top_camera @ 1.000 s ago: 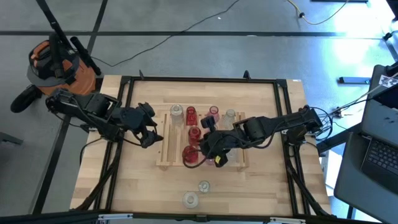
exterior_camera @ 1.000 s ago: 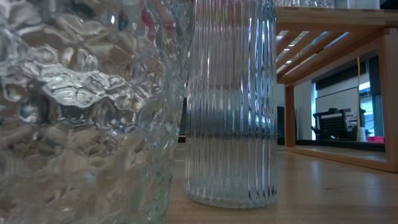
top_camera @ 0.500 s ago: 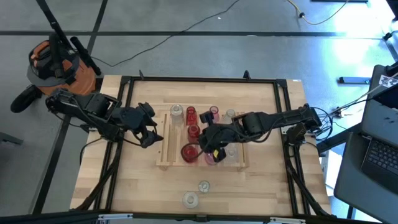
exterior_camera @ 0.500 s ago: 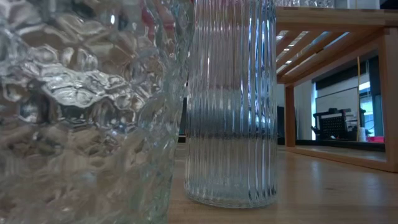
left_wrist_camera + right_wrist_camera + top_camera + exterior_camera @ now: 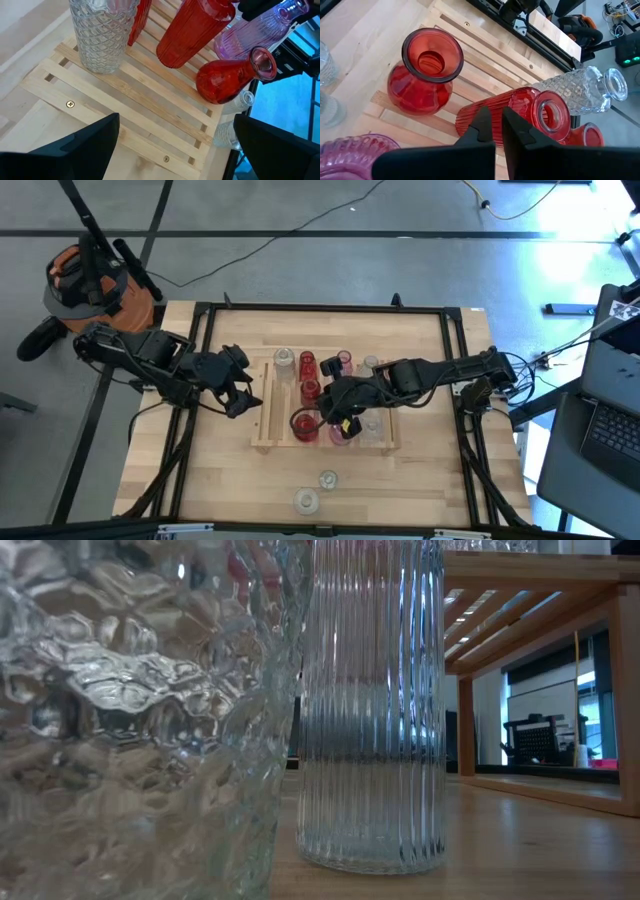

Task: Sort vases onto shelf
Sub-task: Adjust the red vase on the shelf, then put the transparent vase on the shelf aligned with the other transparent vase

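You see the shelf upright on its legs in the middle of the table, with several vases standing on its slats. In the high view a clear vase stands at the far left of the shelf, and a tall red vase is just beside it on the right. A second red vase stands a little nearer. A round red vase with a wide mouth stands at the near side of the shelf, and a pink vase is just right of it. One more pink vase and a clear vase stand at the far right part of the shelf.

Your right end effector is over the middle of the shelf, between the red vases and the near pink one. Its fingers are pressed together and they hold nothing; in the right wrist view the ribbed red vase appears just beyond the tips.

Your left end effector waits near the left edge of the shelf, with its fingers wide apart and empty.

Two clear vases are still on the table at the near side, well apart from the shelf. In the low view they fill most of the picture, a ribbed one and a faceted one.
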`<control>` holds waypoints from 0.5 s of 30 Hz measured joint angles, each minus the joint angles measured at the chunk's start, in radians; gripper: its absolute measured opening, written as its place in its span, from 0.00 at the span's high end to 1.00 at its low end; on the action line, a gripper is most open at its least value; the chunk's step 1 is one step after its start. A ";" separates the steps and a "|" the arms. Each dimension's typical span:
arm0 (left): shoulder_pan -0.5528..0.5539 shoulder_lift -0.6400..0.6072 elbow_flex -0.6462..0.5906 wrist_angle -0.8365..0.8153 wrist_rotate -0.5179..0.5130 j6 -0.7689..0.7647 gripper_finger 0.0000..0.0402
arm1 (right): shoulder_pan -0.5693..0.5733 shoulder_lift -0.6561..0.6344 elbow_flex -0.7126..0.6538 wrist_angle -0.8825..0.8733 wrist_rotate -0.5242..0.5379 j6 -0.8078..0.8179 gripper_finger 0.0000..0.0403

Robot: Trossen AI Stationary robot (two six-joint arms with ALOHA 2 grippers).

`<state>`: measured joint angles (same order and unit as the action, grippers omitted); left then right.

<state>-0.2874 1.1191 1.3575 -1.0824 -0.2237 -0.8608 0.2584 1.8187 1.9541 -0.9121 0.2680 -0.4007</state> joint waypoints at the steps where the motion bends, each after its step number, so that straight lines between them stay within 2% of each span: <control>1: 0.000 0.000 0.000 0.000 0.000 0.000 0.04 | 0.000 0.000 0.000 0.005 0.000 0.000 1.00; 5: 0.000 0.000 0.000 0.000 0.004 0.000 0.04 | 0.003 0.000 0.026 0.028 -0.017 0.017 1.00; 11: -0.002 0.000 0.000 0.000 0.008 -0.002 0.04 | 0.004 -0.002 0.178 0.010 -0.017 0.038 1.00; 13: -0.002 0.000 0.000 -0.001 0.042 -0.026 0.04 | 0.004 -0.002 0.241 -0.001 -0.020 0.043 1.00; 15: -0.004 0.000 0.000 -0.009 0.118 -0.051 0.04 | 0.009 -0.003 0.300 -0.040 -0.041 0.076 1.00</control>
<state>-0.2913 1.1191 1.3575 -1.0912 -0.1060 -0.9120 0.2671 1.8155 2.2542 -0.9519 0.2273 -0.3247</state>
